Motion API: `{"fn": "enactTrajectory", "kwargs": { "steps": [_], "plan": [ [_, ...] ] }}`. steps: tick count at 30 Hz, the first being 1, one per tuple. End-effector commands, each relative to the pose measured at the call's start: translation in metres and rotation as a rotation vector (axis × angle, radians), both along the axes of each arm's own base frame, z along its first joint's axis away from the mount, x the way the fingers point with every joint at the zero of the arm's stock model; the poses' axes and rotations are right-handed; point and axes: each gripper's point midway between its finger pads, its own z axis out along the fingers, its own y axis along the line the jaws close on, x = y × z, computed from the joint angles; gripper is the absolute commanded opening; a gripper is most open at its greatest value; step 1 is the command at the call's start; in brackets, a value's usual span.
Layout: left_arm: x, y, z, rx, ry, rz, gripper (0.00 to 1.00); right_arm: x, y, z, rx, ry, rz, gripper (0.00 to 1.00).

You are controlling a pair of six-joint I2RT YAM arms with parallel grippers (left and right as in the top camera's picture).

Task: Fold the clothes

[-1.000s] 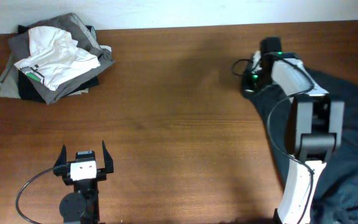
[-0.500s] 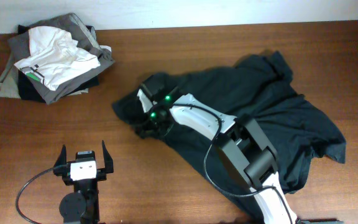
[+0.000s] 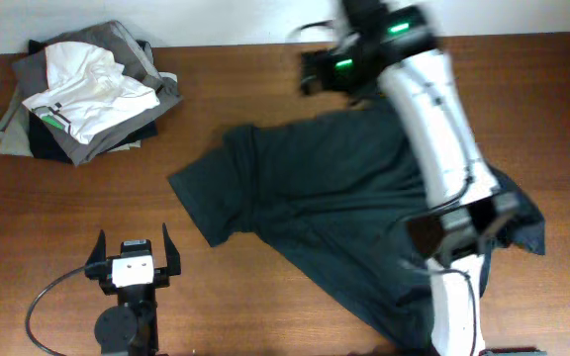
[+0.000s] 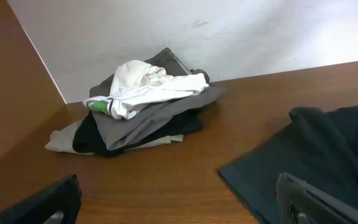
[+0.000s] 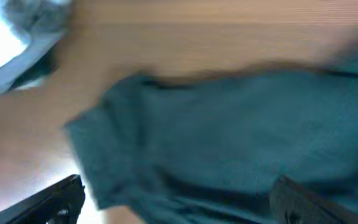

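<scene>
Dark shirt [image 3: 344, 208] lies mostly flat on the table [image 3: 255, 89], centre to right. It is rumpled, with one sleeve out to the left and its right part running under the right arm. We see no fold in it yet.

Right gripper [image 5: 176, 193] is high over the far edge of the shirt. It is blurred in the overhead view, but in its wrist view the fingers stand wide apart with nothing clamped and only dark cloth below.

Left gripper [image 3: 134, 242] sits at the near left, well apart from the shirt, fingers spread and empty.

Pile of clothes [image 3: 82, 89] is at the far left corner: grey and dark pieces stacked, a white one crumpled on top. It looks loose, and we can't tell how neatly it is folded.

We judge this item is at the laying-out step. What is left is smoothing, tucking the sleeves, folding, and probably stacking it on the pile.
</scene>
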Motion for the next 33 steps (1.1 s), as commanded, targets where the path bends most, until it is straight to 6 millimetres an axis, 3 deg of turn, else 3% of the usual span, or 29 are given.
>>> {"fn": "enactTrajectory", "kwargs": {
  "steps": [1,2,6,9,10,12,14,16,18,23,27,30,33],
  "plan": [
    [0.0,0.0,0.0,0.015,0.001,0.0,0.99,-0.004,-0.115,-0.012,-0.119,0.112,-0.258,0.98],
    [0.0,0.0,0.0,0.015,0.001,0.0,0.99,-0.013,-0.154,-0.014,-0.176,0.157,-0.365,0.99],
    [0.0,0.0,0.0,0.015,0.001,0.0,0.99,-0.021,-0.232,-0.024,-0.243,0.201,-0.537,0.99],
    [0.0,0.0,0.0,0.015,0.001,0.0,0.99,-0.037,-0.269,-0.039,-0.219,0.279,-0.613,0.99],
    [0.0,0.0,0.0,0.015,0.001,0.0,0.99,-0.043,-0.277,-0.04,-0.198,0.296,-0.633,0.99],
    [0.0,0.0,0.0,0.015,0.001,0.0,0.99,-0.059,-0.277,-0.025,-0.193,0.285,-0.643,0.99],
    [0.0,0.0,0.0,0.015,0.001,0.0,0.99,-0.085,-0.274,-0.006,-0.291,0.27,-0.669,0.99],
    [0.0,0.0,0.0,0.015,0.001,0.0,0.99,-0.111,-0.285,-0.003,-0.4,0.294,-0.754,0.99],
    [0.0,0.001,0.0,0.015,0.001,0.0,0.99,-0.138,-0.297,-0.019,-0.409,0.364,-0.819,0.99],
    [0.0,0.0,0.0,0.015,0.001,0.0,0.99,-0.18,-0.334,-0.07,-0.295,0.509,-0.976,0.99],
    [0.0,0.0,0.0,0.015,0.001,0.0,0.99,-0.216,-0.367,-0.092,-0.249,0.594,-1.112,0.99],
    [0.0,0.0,0.0,0.015,0.001,0.0,0.99,-0.235,-0.373,-0.117,-0.172,0.648,-1.166,0.99],
    [0.0,0.0,0.0,0.015,0.001,0.0,0.99,-0.235,-0.358,-0.153,-0.006,0.651,-1.127,0.99]
  ]
}}
